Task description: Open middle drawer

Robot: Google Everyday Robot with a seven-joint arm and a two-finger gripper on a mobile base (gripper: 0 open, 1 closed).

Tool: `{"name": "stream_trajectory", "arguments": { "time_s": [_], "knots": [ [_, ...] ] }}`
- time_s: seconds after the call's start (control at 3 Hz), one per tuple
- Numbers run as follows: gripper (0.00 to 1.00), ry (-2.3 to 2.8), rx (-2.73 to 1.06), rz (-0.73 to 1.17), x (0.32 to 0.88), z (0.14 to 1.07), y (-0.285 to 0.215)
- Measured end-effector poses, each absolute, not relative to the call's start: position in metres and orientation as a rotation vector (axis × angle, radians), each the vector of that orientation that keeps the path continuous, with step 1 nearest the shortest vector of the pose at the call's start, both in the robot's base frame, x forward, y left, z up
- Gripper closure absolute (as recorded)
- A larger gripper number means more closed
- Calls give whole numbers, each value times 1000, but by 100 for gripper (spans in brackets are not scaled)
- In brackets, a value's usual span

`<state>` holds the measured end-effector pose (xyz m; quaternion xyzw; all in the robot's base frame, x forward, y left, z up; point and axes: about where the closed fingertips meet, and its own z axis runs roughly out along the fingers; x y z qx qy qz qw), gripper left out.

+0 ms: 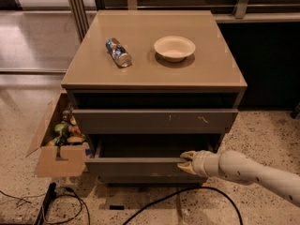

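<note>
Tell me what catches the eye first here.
A pale robot arm comes in from the lower right, its gripper at the top edge of the middle drawer, which stands partly open. On the cabinet top are a white bowl and a shiny can on its side; an open cardboard box sits left on the floor.

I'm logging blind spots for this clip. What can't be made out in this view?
Camera view:
- Grey-brown middle drawer: inside shadowed beneath the scuffed drawer front above.
- Robot arm: cut off by the right edge; its cream gripper sits at that drawer's top edge.
- Items in the brown cardboard box: too small, jumbled.
- Silver can: label too small.
</note>
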<state>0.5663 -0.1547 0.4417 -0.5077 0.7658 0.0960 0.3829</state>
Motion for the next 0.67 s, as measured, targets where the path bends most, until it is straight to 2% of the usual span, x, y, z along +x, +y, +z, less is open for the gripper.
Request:
{"name": "stream_trajectory", "arguments": {
  "time_s": [0.33,0.67],
  "knots": [
    [43,1953,-1295,245,566,442,-155],
    [19,1953,-1295,245,566,442,-155]
  ]
}}
